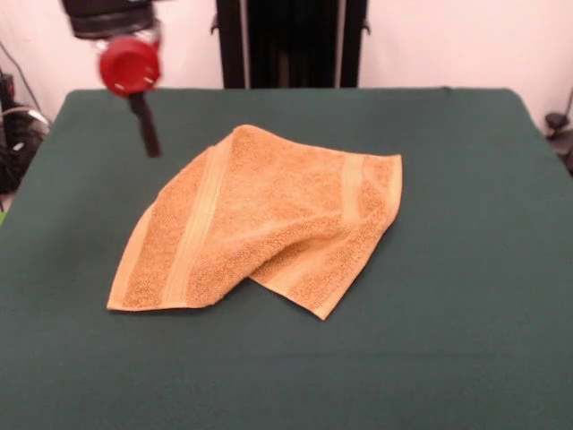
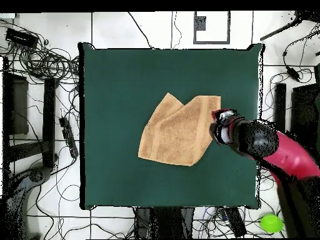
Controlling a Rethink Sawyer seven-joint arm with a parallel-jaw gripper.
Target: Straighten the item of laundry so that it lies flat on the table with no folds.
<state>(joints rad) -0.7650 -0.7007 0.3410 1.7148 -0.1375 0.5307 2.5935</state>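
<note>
though folded, one towel

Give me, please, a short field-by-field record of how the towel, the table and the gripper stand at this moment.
towel: orange-tan, crumpled, one part folded over itself, not flat
paler bands: two visible in the front view
table: dark green cloth, towel near its middle
gripper: above the table beside the towel, not touching it; open or shut cannot be told
arm: red and black, reaching over the table's edge
task state: folds not yet straightened

green table bare all round rumpled towel; gripper beside it
</note>
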